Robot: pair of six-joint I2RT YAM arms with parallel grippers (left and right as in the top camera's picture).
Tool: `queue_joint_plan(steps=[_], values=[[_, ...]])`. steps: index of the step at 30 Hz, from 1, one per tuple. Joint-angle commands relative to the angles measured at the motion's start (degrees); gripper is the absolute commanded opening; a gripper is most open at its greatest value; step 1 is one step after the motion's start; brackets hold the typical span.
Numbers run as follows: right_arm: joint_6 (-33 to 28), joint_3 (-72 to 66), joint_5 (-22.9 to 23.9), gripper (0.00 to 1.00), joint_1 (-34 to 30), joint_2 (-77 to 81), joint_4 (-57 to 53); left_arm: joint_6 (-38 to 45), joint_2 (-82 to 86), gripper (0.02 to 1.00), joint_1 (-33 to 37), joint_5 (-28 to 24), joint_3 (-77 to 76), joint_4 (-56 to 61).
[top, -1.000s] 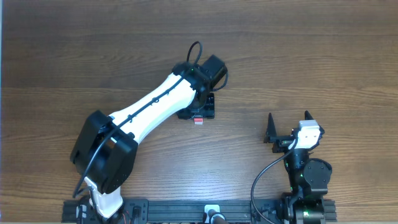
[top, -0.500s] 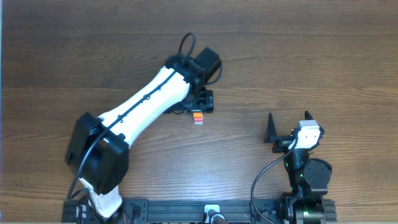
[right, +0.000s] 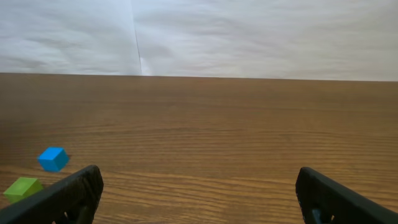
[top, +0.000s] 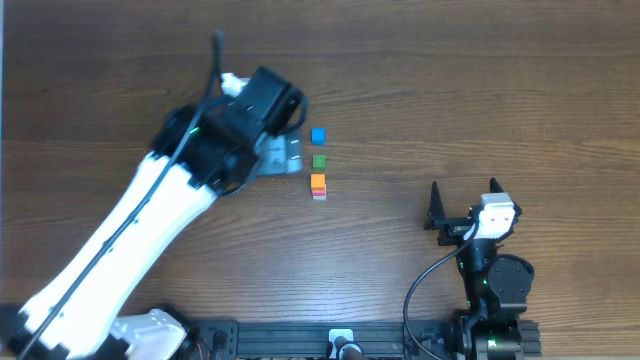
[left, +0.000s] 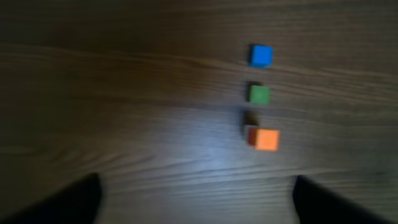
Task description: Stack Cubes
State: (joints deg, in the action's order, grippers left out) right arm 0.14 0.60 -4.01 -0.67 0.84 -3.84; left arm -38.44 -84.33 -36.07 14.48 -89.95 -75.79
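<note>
Three small cubes lie in a short line on the wooden counter, a little left of its middle. The blue cube is farthest from the arm bases. The green cube sits near it with a gap of bare wood between them. The orange cube comes next, closest to the bases. It rests on top of a red cube, and only a thin strip of red shows at its edge. From above I cannot tell whether the green cube touches this stack; the left wrist view shows a narrow gap.

The left claw hangs above the counter just left of the line of cubes. Its fingers are spread wide and grip nothing. The left arm stretches up from the bottom left corner.

The right claw sits low near its own base, well apart from the cubes on the right side. Its fingers are also spread, with nothing between them. The right wrist view shows the blue and green cubes far off to one side, with a pale wall behind the counter's far edge.
</note>
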Motion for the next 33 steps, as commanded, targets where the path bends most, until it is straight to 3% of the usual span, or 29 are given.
queue_joint_plan(steps=[1, 2, 3, 13, 17, 24, 30, 33], values=[[0.0, -0.3, -0.4, 0.991, 0.2, -0.5, -0.2, 0.7, 6.7, 0.733, 0.2, 4.3, -1.2, -5.0], [0.0, -0.3, -0.4, 0.993, 0.2, -0.5, -0.2, 0.7, 8.8, 0.908, 0.2, 4.6, -1.2, -6.6], [0.0, -0.3, -0.5, 0.993, 0.2, -0.5, -0.2, 0.8, 11.2, 0.998, 0.2, 6.6, -1.2, -8.2], [0.0, -0.3, -0.4, 0.993, 0.2, -0.5, -0.2, 0.7, 25.3, 1.0, 1.0, 8.4, -0.8, -9.7], [0.0, -0.3, -0.4, 0.993, 0.2, -0.5, -0.2, 1.9, 32.7, 1.0, 7.3, 3.5, 0.8, -7.8], [0.0, -0.3, -0.4, 0.991, 0.2, -0.5, -0.2, 17.7, 50.8, 1.0, 24.9, -6.3, 17.0, 12.1], [0.0, -0.3, -0.4, 0.991, 0.2, -0.5, -0.2, 18.8, 65.0, 0.998, 29.7, -11.2, 34.6, 23.4], [0.0, -0.3, -0.4, 0.993, 0.2, -0.5, -0.2, 23.4, 70.9, 1.0, 31.6, -16.3, 43.9, 30.1]])
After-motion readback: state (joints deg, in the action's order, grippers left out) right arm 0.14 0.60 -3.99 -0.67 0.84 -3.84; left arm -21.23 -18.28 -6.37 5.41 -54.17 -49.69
